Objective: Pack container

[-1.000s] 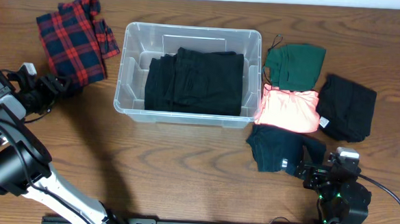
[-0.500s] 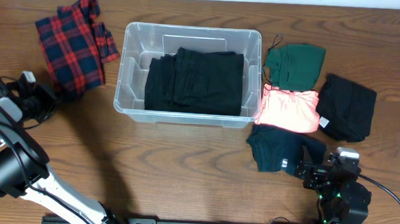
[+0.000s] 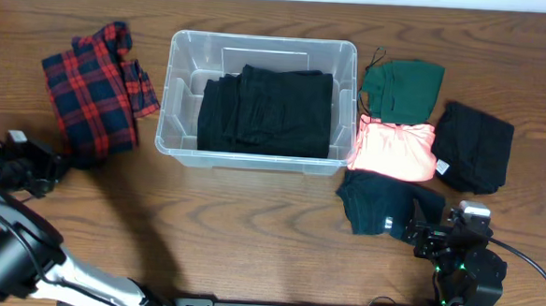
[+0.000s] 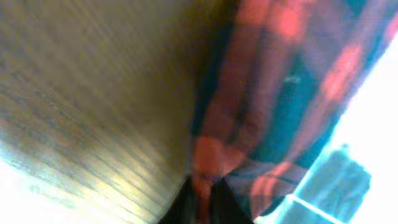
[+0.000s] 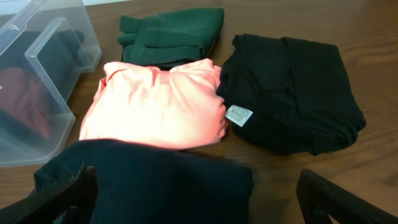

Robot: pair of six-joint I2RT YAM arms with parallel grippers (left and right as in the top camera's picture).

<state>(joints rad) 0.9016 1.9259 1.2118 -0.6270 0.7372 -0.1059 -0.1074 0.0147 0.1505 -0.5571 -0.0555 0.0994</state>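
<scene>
Left tool [image 3: 52,165] sits low at the near-left of the bench [image 3: 250,231]. It looks clamped on the hem of the plaid shirt [image 3: 94,87]. The wrist view is blurred, but red-and-navy cloth runs down into the pinch.
- Shirt: spread on the bench just beyond the left tool, outside the bin.
- Container [image 3: 176,92]: well right of the left tool, past the shirt, upright with its top open. Black folded garments [image 3: 266,110] cover its floor.
- Four folded pieces lie between the container and the right tool:
  - pink top [image 3: 395,150], against the bin's right wall
  - green piece [image 3: 403,88], beyond the pink
  - black piece with white tag [image 3: 475,145], far-right
  - dark garment [image 3: 378,201], right at the right tool
- Right tool [image 3: 425,238]: fingers spread wide, holding nothing.

Judgement: packing is partly done. One dark layer is in and five pieces are not yet packed, with the plaid shirt in hand.
</scene>
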